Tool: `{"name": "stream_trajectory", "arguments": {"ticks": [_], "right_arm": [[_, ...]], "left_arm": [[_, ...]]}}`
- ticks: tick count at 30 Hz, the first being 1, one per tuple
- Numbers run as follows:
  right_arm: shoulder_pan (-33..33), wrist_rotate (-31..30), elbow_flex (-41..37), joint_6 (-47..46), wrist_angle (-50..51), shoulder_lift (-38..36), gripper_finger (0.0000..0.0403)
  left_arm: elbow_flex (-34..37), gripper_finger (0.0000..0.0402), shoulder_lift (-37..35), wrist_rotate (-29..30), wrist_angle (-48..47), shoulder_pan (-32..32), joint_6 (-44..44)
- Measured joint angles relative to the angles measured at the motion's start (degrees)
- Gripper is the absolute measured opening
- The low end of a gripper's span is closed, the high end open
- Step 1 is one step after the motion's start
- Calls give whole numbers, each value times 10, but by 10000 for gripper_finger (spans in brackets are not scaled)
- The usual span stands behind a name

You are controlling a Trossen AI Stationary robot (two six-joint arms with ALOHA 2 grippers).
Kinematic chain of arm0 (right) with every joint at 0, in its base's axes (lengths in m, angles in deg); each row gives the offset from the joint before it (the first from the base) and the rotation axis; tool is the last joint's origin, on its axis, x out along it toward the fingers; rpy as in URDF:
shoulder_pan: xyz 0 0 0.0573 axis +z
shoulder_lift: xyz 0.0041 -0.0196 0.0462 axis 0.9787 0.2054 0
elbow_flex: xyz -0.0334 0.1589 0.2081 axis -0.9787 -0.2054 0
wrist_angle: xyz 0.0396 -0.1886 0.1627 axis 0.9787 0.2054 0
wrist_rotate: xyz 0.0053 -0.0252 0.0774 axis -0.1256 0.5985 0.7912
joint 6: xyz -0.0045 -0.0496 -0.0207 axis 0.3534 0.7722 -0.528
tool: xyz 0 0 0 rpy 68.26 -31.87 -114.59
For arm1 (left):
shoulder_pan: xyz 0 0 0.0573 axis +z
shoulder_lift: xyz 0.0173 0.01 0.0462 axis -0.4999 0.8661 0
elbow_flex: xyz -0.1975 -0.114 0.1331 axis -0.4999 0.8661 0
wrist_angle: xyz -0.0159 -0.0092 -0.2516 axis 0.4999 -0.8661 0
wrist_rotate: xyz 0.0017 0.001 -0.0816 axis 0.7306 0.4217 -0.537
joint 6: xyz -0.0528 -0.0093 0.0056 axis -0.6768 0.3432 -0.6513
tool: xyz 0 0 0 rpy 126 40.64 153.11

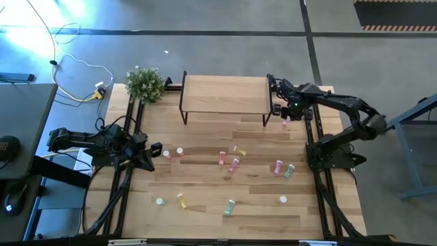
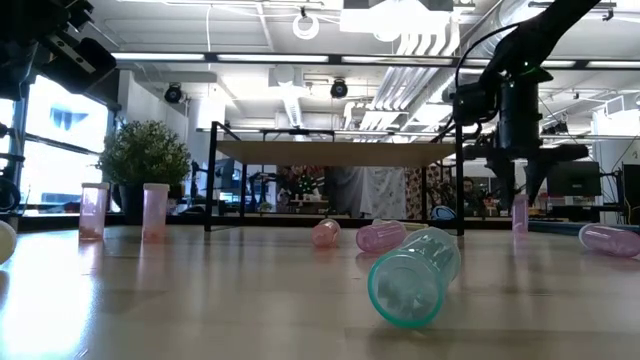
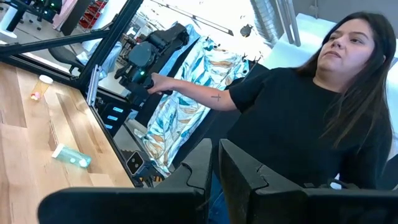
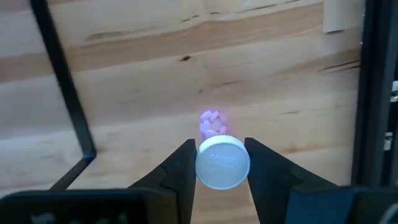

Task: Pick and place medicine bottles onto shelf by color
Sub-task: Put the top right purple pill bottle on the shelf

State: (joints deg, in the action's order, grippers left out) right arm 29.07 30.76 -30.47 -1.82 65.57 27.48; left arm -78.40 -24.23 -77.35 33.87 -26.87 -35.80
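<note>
Left gripper (image 1: 156,151) parked at the table's left edge, clenched, empty. Loose medicine bottles (image 1: 235,164) scattered mid-table. Shelf (image 1: 225,94) top bare. Right gripper (image 4: 217,163), just beside the shelf's right legs, has its fingers against the cap of a pink bottle (image 4: 216,152). Risk: a cap-only hold is shallow, so the bottle may tip or slip on the lift, or clip a shelf leg.

The shelf (image 1: 225,94), a light wood top on thin black legs, stands at the desk's far edge with nothing on its top. A pink, white-capped bottle (image 4: 222,160) stands upright just off its right end. The other medicine bottles (image 1: 232,165), pink, green and yellow, lie scattered across the desk's middle and near part, some upright, some tipped over.
</note>
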Motion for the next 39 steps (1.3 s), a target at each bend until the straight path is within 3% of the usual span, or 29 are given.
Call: {"name": "stream_trajectory", "arguments": {"ticks": [8,21,30,39], "right_arm": [[25,-10,81,14,99,-32,109],[77,-71,317,28,220,-53,109],[99,-91,443,54,193,-53,109],[121,-87,500,88,89,-53,109]], "left_arm": [[0,19,0,28,0,0,-2],[0,19,0,195,-2,0,0],[0,19,0,334,-2,0,1],[0,19,0,447,5,0,71]]}}
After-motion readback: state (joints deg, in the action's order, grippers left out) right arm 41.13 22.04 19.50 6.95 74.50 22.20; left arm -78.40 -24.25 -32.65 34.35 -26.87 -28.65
